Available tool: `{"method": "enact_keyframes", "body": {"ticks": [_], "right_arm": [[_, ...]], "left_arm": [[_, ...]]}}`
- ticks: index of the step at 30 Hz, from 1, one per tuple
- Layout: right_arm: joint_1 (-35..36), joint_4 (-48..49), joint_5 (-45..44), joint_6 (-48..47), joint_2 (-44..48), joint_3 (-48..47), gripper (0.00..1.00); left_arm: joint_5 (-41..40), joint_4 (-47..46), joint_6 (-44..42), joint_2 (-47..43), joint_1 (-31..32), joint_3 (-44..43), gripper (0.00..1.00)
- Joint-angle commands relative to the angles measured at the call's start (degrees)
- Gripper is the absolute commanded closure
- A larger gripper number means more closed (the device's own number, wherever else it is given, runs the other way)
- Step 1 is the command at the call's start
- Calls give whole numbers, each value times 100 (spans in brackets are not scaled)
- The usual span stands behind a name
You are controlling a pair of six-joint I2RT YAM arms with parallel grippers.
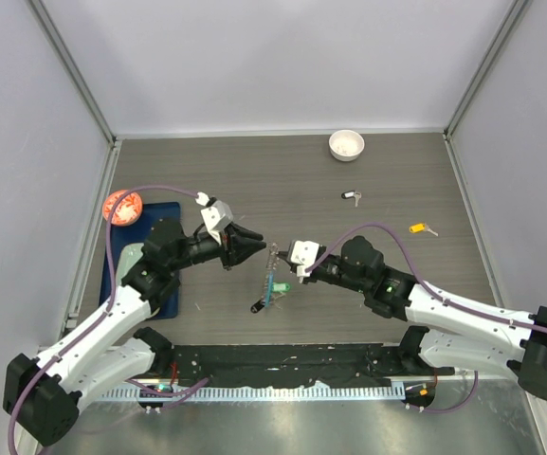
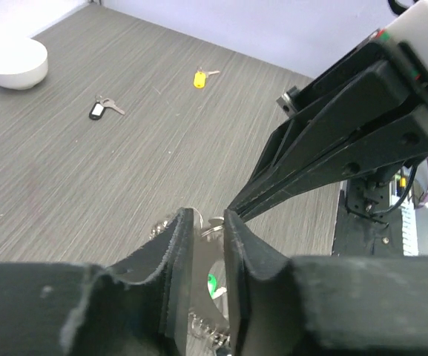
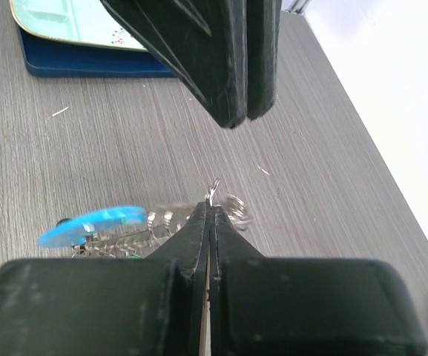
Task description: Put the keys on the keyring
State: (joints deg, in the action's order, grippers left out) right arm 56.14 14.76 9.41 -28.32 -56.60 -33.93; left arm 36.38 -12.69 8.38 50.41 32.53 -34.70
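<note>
My right gripper (image 1: 281,260) (image 3: 212,205) is shut on a thin wire loop at the top of the keyring (image 1: 271,275). The keyring's silver links (image 3: 124,236) and blue segment (image 3: 91,222) hang beside it, and a green-tagged key (image 2: 212,282) hangs among the links. My left gripper (image 1: 256,245) (image 2: 210,220) faces it tip to tip, just short of the ring. Its jaws stand a narrow gap apart with nothing between them. A black-tagged key (image 1: 351,196) (image 2: 99,109) and a yellow-tagged key (image 1: 421,228) (image 2: 199,78) lie loose on the table to the far right.
A white bowl (image 1: 346,144) (image 2: 12,62) stands at the back. A blue tray (image 1: 173,213) holding a pale plate (image 1: 136,261) lies at the left, with an orange object (image 1: 121,206) at its far corner. Grey walls enclose the table.
</note>
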Motion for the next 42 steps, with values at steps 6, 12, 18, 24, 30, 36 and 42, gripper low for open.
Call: {"method": "enact_keyframes", "body": {"ticks": [6, 12, 18, 24, 30, 36, 42], "right_arm": [[11, 264, -88, 63, 219, -17, 99], [11, 264, -141, 81, 219, -61, 99], [11, 264, -229, 116, 193, -122, 99], [11, 220, -597, 168, -26, -307, 99], [-6, 18, -1449, 221, -798, -1000, 99], [-374, 8, -1970, 212, -2238, -2362, 99], [-815, 369, -1872, 406, -3839, -4189, 99]], "left_arm": [[-281, -6, -232, -216, -19, -19, 55], [-474, 547, -486, -207, -28, -282, 40], [-623, 1233, -803, -198, -19, -590, 31], [-1350, 1804, -987, -427, -19, -836, 23], [-2581, 2463, -1023, -585, -19, -1048, 17], [-3944, 2806, -970, -655, -28, -1004, 7], [-5166, 3203, -1005, -892, -28, -978, 0]]}}
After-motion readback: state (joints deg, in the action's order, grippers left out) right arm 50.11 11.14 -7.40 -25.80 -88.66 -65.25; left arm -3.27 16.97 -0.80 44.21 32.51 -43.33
